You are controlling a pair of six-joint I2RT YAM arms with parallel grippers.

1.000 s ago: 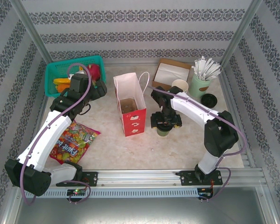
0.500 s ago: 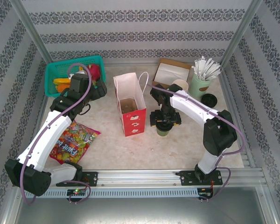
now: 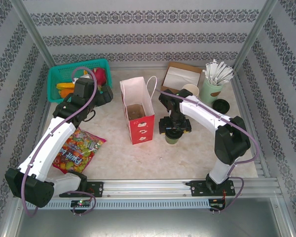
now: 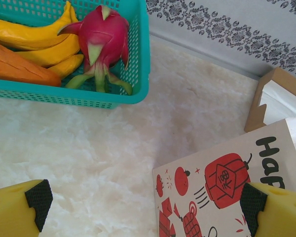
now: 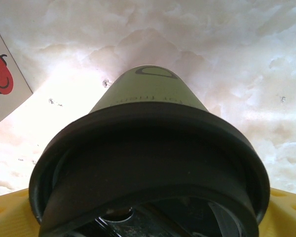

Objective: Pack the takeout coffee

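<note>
Right gripper [image 3: 174,127] open, jaws spread wide, straddling the takeout coffee [image 5: 148,94]. The cup stands upright on the table [image 3: 187,158] directly under this gripper, black lid [image 5: 148,163] between its yellow fingertips [image 5: 10,212]; contact with the pads cannot be told. Paper bag [image 3: 138,111] just to its left. Left gripper [image 4: 148,207] open, holding nothing, teal basket [image 4: 113,96] ahead of it, bag corner by its right finger.

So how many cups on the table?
3: takeout coffee right of the paper bag, cream cup by the cardboard box, pale green cup of sticks beside it. Others may be hidden.
</note>
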